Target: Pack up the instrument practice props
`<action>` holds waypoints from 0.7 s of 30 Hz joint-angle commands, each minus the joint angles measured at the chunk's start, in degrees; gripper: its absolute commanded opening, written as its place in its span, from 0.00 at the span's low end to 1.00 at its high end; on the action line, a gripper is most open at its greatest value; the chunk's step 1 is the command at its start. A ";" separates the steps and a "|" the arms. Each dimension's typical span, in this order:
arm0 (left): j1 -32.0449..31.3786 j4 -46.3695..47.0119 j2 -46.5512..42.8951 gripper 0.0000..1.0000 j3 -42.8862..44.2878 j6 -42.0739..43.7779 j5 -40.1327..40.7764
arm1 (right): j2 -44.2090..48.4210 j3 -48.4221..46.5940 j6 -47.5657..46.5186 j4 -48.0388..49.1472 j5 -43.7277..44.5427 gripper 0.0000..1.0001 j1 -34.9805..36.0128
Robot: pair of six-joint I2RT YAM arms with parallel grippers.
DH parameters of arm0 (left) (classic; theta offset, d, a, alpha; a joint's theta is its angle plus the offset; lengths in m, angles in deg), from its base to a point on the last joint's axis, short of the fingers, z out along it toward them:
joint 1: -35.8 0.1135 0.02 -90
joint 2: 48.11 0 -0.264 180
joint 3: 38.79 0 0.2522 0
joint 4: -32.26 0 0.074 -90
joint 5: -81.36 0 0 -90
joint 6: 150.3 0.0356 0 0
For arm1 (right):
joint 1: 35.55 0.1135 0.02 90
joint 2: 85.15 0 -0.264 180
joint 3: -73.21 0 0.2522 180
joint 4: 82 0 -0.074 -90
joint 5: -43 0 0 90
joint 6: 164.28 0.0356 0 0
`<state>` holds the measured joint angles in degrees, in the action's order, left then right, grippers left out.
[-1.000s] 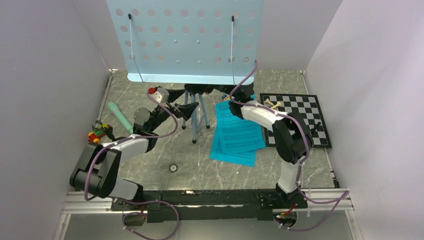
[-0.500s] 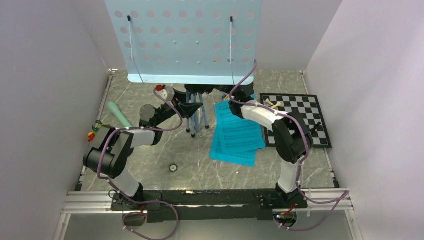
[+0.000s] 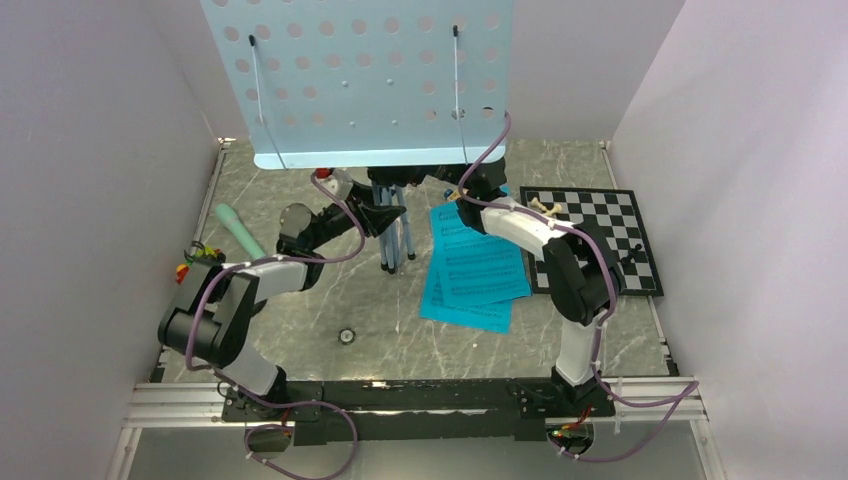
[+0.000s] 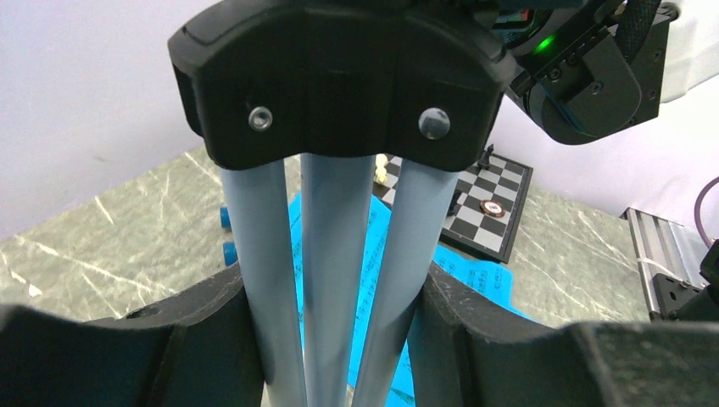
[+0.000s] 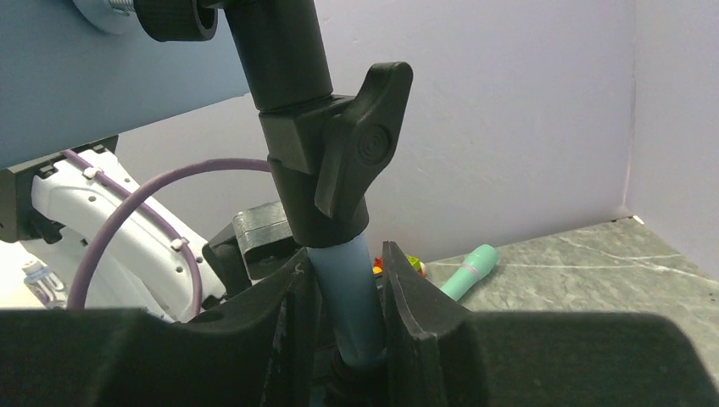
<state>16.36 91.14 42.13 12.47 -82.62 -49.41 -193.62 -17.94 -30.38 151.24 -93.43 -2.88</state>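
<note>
The music stand's pale-blue perforated tray (image 3: 360, 80) fills the top of the overhead view. Its three pale-blue legs (image 4: 335, 254) are folded close together under a black hub (image 4: 339, 76). My left gripper (image 4: 335, 297) is shut on the leg bundle, with a finger pressing each outer leg. My right gripper (image 5: 348, 280) is shut on the stand's blue pole (image 5: 349, 288), just below the black clamp knob (image 5: 356, 161). Overhead, the left gripper (image 3: 382, 215) and right gripper (image 3: 462, 190) sit either side of the stand under the tray. Turquoise music sheets (image 3: 475, 270) lie right of the legs. The mint-green microphone (image 3: 238, 230) lies at the left.
A black-and-white chessboard (image 3: 590, 235) with a few pieces lies at the right, just beyond the sheets. Small toy blocks (image 3: 190, 265) sit by the left wall near my left arm's elbow. Walls enclose the table on three sides.
My left gripper moved right to the stand and closed round its legs, which are drawn together now. The tray shifted slightly left and up. The right gripper kept its hold.
</note>
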 commanded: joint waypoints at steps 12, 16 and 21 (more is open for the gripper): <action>0.47 -21.23 -27.14 0.00 0.74 4.86 8.76 | 2.08 -7.32 18.83 0.49 2.74 0.00 2.90; 0.37 -21.94 -31.06 0.00 -2.20 2.38 9.60 | 4.68 -6.26 18.20 -1.27 3.22 0.00 4.73; -0.38 -23.81 -35.41 0.00 -5.12 -1.99 11.16 | 7.58 -4.72 18.34 -4.71 4.16 0.00 6.87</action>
<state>16.33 58.20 11.97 6.61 -84.07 -41.50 -193.33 -22.31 -16.00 145.95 -90.42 1.77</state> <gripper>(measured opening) 0.547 0.308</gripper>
